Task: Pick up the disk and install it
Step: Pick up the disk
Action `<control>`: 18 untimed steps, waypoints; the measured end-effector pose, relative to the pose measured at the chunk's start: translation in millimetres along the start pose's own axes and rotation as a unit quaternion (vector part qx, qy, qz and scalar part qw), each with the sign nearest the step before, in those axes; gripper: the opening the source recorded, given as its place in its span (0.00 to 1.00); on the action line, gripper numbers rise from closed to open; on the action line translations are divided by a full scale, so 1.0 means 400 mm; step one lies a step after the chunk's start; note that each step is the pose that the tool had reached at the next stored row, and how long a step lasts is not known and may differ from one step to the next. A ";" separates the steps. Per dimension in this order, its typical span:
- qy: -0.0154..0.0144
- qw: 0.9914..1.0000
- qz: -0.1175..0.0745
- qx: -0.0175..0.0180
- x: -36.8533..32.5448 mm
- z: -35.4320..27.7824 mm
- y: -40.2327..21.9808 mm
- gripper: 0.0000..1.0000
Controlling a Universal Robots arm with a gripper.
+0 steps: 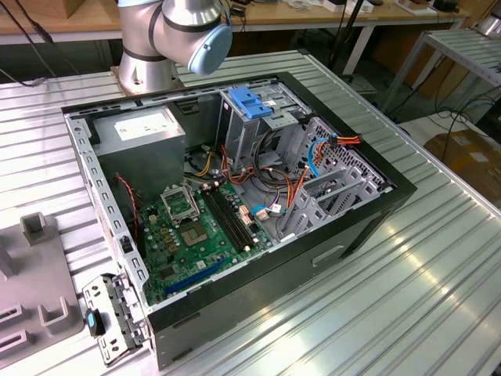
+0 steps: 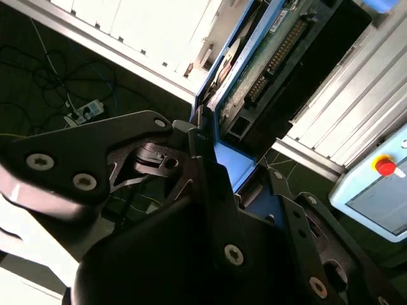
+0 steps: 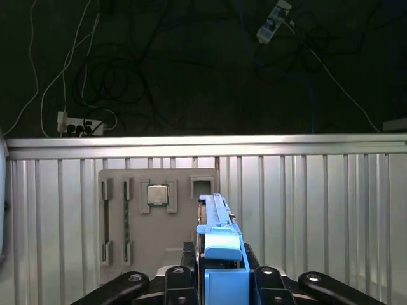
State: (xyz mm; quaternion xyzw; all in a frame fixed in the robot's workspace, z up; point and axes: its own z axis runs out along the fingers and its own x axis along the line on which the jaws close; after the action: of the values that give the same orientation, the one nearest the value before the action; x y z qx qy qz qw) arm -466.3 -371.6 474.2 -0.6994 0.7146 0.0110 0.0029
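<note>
1. The grey parts fixture (image 3: 159, 216) is lying flat on the ribbed table (image 3: 318, 210), one slot keeping a chip (image 3: 157, 194).
2. The gripper (image 3: 222, 283) is clenching the disk (image 3: 216, 213) by its blue carrier (image 3: 222, 244), with the drive jutting forward, likely for sliding in endwise.
</note>
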 end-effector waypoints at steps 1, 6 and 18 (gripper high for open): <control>0.000 1.000 0.000 0.000 0.000 -0.008 0.000 0.37; 0.000 1.000 0.000 -0.001 -0.001 -0.028 0.000 0.37; 0.000 1.000 0.000 -0.001 -0.001 -0.050 0.000 0.37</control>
State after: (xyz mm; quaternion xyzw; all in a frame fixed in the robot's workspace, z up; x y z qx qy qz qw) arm -466.2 -371.6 494.0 -0.6994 0.7147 0.0121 0.0024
